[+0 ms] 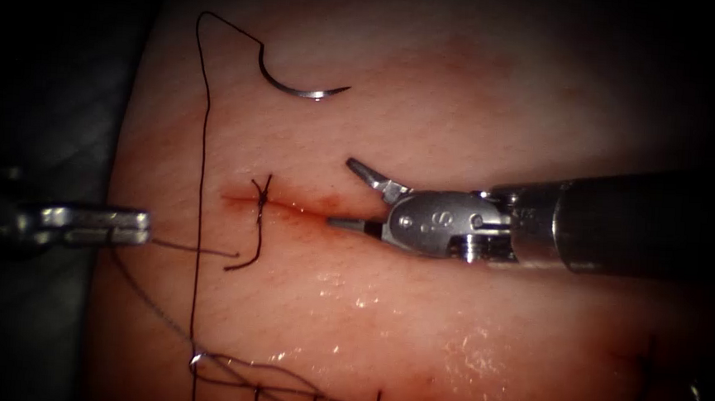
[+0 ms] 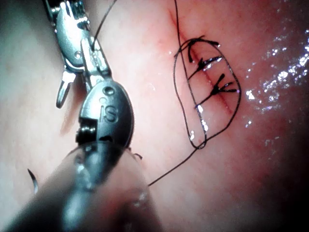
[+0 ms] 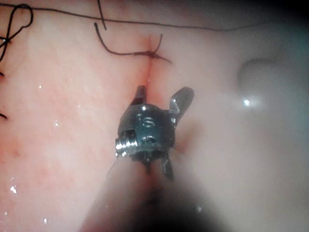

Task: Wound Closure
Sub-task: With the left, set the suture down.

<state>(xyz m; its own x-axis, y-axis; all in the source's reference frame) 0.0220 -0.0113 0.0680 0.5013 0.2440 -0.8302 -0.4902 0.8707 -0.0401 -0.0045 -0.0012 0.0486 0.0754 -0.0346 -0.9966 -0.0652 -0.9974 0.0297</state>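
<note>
The tissue [image 1: 463, 91] has a short cut [image 1: 307, 210] running across it, with a knotted stitch [image 1: 263, 193] near its left end. The curved needle [image 1: 298, 87] lies loose on the tissue beyond the cut; neither tool holds it and it is not in the tissue. Its dark thread [image 1: 199, 216] loops up, then runs down the left side. My left tool [image 1: 145, 227] is at the tissue's left edge, shut on a thread near its free end. My right tool [image 1: 341, 193] hovers over the cut's right part, jaws open and holding nothing. The right wrist view shows it [image 3: 163, 92] just short of the knot [image 3: 153, 53].
An older cut closed with several stitches [image 2: 212, 84] and ringed by loose thread lies at the near edge of the tissue [image 1: 280, 386]. Wet, glistening patches [image 1: 464, 348] sit on the near right. Dark background lies left of the tissue.
</note>
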